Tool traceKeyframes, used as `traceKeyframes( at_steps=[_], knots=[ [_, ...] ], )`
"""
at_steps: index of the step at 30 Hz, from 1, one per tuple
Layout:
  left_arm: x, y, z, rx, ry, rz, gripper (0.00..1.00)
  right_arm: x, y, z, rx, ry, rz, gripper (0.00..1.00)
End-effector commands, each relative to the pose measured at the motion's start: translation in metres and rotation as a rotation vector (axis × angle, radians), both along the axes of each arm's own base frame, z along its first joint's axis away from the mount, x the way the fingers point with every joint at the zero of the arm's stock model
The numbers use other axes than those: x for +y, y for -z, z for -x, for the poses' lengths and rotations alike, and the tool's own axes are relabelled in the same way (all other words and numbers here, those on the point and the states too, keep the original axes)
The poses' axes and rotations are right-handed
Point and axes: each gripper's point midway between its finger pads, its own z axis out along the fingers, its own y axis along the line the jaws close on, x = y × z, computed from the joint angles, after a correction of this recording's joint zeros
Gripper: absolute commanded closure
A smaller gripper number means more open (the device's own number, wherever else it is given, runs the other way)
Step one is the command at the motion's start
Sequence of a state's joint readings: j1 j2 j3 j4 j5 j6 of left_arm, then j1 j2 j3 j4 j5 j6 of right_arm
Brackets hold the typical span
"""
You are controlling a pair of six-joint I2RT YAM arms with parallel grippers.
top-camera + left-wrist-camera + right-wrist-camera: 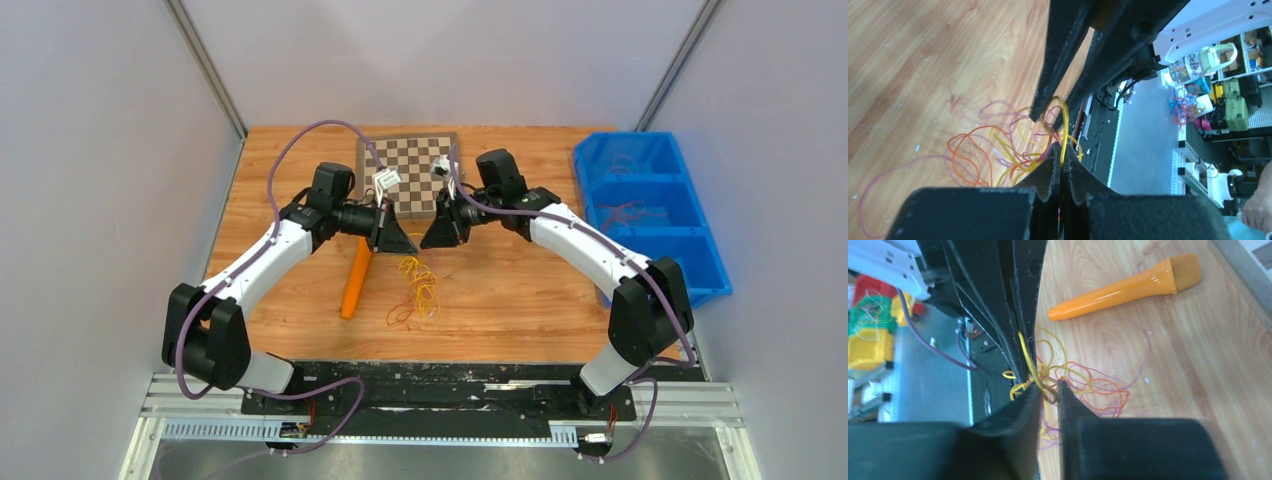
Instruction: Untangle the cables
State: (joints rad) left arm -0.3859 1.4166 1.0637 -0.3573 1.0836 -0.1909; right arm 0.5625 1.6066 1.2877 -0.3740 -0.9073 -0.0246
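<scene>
The cables [418, 285] are a small loose tangle of thin yellow, orange and purplish strands hanging in the air above the wooden table, just below both grippers. My left gripper [408, 243] is shut on one yellow strand, which runs up between its jaws in the left wrist view [1063, 156]; the rest of the tangle [998, 150] hangs left of it. My right gripper [428, 240] faces it almost tip to tip. In the right wrist view its jaws [1050, 387] stand a narrow gap apart, with yellow strands of the tangle [1093, 382] at the tips.
An orange microphone [355, 282] lies left of the tangle and also shows in the right wrist view [1118, 290]. A chessboard [410, 175] lies behind the grippers. A blue divided bin [650, 210] stands at the right edge.
</scene>
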Motion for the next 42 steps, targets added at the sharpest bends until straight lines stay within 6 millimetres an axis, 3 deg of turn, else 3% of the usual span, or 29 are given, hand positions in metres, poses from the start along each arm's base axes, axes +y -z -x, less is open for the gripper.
traceKeyframes(
  at_steps=[1, 5, 11, 18, 23, 29, 33, 36, 37, 39, 42],
  knots=[
    [-0.004, -0.021, 0.005, -0.047, 0.036, 0.046, 0.98, 0.009, -0.03, -0.023, -0.114, 0.049, -0.049, 0.98],
    [-0.002, -0.013, 0.006, -0.032, 0.022, 0.026, 0.96, 0.001, -0.047, -0.027, -0.176, 0.102, -0.056, 1.0],
    [0.004, 0.016, 0.003, 0.024, -0.034, -0.058, 0.82, -0.034, -0.095, -0.061, -0.289, 0.327, -0.069, 1.0],
    [0.008, 0.036, 0.005, 0.079, -0.066, -0.101, 0.77, -0.102, -0.156, -0.12, -0.379, 0.613, -0.083, 1.0],
    [0.015, 0.056, 0.008, 0.092, -0.077, -0.162, 0.83, -0.173, -0.226, -0.149, -0.489, 0.799, -0.145, 1.0],
    [0.025, 0.083, 0.011, 0.1, -0.08, -0.245, 0.97, -0.247, -0.32, -0.14, -0.678, 0.94, -0.265, 1.0],
    [0.03, 0.087, 0.011, 0.08, -0.077, -0.255, 1.0, -0.26, -0.361, -0.122, -0.708, 0.912, -0.339, 1.0],
    [0.026, 0.064, 0.006, 0.001, -0.064, -0.204, 0.91, -0.249, -0.368, -0.109, -0.696, 0.835, -0.363, 1.0],
    [0.024, 0.047, 0.002, -0.055, -0.067, -0.172, 0.86, -0.243, -0.366, -0.104, -0.675, 0.791, -0.37, 1.0],
    [0.02, 0.017, -0.004, -0.15, -0.073, -0.124, 0.68, -0.232, -0.361, -0.094, -0.622, 0.717, -0.39, 1.0],
    [0.017, -0.038, -0.019, -0.309, -0.121, -0.056, 0.21, -0.217, -0.353, -0.079, -0.565, 0.611, -0.405, 1.0]
  ],
)
